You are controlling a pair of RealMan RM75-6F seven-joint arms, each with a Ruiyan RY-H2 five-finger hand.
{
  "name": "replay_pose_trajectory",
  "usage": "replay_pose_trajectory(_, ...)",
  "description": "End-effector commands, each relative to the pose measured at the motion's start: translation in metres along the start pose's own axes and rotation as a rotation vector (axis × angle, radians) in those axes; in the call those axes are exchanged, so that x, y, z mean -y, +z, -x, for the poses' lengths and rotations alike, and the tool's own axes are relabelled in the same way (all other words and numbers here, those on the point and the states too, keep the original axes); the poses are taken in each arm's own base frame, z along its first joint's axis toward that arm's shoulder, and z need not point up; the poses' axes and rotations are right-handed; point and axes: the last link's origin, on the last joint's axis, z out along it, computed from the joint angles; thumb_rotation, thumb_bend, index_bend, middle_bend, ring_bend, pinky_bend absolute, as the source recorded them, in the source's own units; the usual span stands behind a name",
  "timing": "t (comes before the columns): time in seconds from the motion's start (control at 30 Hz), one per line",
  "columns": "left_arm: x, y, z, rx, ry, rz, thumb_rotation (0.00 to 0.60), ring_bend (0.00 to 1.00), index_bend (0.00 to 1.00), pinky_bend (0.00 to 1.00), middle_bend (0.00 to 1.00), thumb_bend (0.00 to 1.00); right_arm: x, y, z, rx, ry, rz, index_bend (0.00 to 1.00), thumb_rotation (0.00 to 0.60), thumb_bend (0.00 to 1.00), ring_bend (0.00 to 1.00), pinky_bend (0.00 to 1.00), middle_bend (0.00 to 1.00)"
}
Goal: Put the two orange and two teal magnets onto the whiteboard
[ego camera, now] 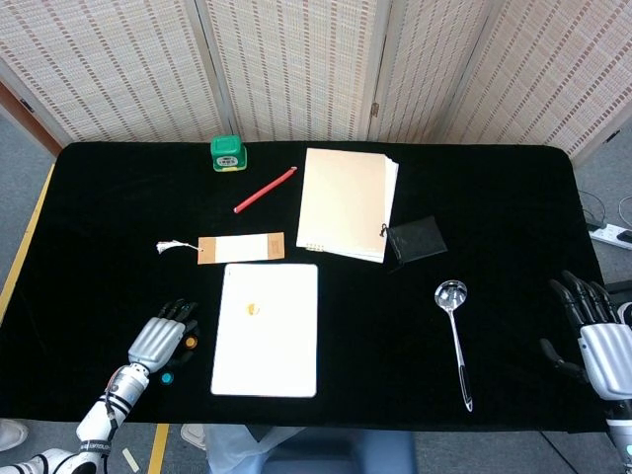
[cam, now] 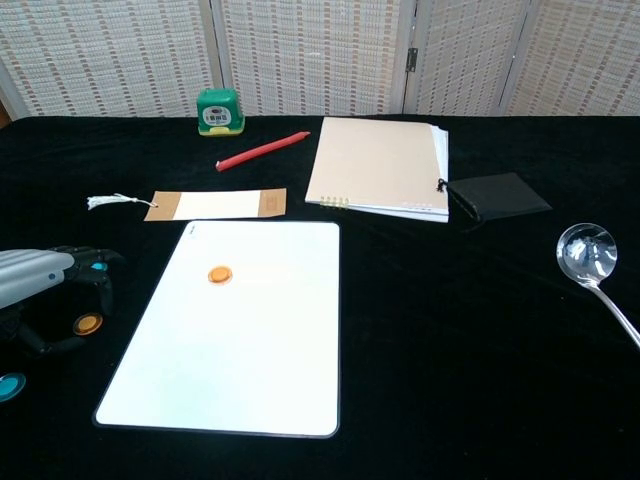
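Note:
The whiteboard [ego camera: 267, 336] [cam: 240, 340] lies flat at the near left of the black table, with one orange magnet [ego camera: 253, 308] [cam: 220, 274] on its upper part. Left of the board, a second orange magnet [ego camera: 191, 343] [cam: 87, 323] lies on the cloth between the curved fingers and thumb of my left hand [ego camera: 156, 341] [cam: 40, 285], which hovers over it with nothing held. One teal magnet [cam: 97, 266] shows just behind the fingertips. Another teal magnet [ego camera: 167, 377] [cam: 10, 387] sits nearer the table's front edge. My right hand [ego camera: 597, 336] is at the far right edge, fingers spread and empty.
A tan tag with a white string [ego camera: 240, 247] lies just beyond the whiteboard. Further back are a red pencil [ego camera: 265, 190], a green sharpener [ego camera: 228, 153] and a notebook [ego camera: 346, 202]. A black pouch [ego camera: 415, 240] and a metal spoon [ego camera: 454, 336] lie to the right.

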Motion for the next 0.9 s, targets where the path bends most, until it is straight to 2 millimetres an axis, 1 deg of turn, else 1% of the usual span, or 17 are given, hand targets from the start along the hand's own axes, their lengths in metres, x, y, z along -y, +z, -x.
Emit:
replay_pose_trajectory(0.03, 0.001, 0.001, 0.001, 0.003, -0.001, -0.005, 0.600, 0.00, 0.43, 0.00, 0.11, 0.40, 0.000, 0.000, 0.000, 0.001, 0.000, 0.000, 0.00, 0.600, 0.37, 0.00, 0.00, 0.00)
replay_pose_trajectory(0.23, 0.004, 0.003, 0.002, 0.002, -0.003, -0.014, 0.600, 0.00, 0.46, 0.00, 0.11, 0.40, 0.001, 0.001, 0.001, 0.005, 0.000, 0.001, 0.00, 0.600, 0.37, 0.00, 0.00, 0.00)
replay_pose_trajectory(0.4, 0.006, 0.005, 0.002, -0.014, -0.011, -0.018, 0.600, 0.00, 0.53, 0.00, 0.11, 0.40, 0.001, 0.001, 0.000, 0.005, 0.000, 0.000, 0.00, 0.600, 0.37, 0.00, 0.00, 0.00)
replay_pose_trajectory(0.57, 0.007, 0.006, 0.001, -0.020, -0.015, -0.017, 0.600, 0.00, 0.53, 0.00, 0.11, 0.40, 0.002, 0.001, 0.000, 0.004, 0.000, 0.000, 0.00, 0.600, 0.37, 0.00, 0.00, 0.00)
replay_pose_trajectory(0.73, -0.003, 0.009, -0.011, -0.047, -0.032, 0.019, 0.600, 0.00, 0.53, 0.00, 0.11, 0.40, 0.002, 0.001, -0.001, 0.003, -0.003, -0.001, 0.00, 0.600, 0.37, 0.00, 0.00, 0.00)
replay_pose_trajectory(0.9, -0.021, 0.020, -0.026, -0.060, -0.051, 0.066, 0.600, 0.00, 0.53, 0.00, 0.11, 0.40, -0.001, 0.001, -0.001, 0.004, 0.002, 0.007, 0.00, 0.600, 0.37, 0.00, 0.00, 0.00)
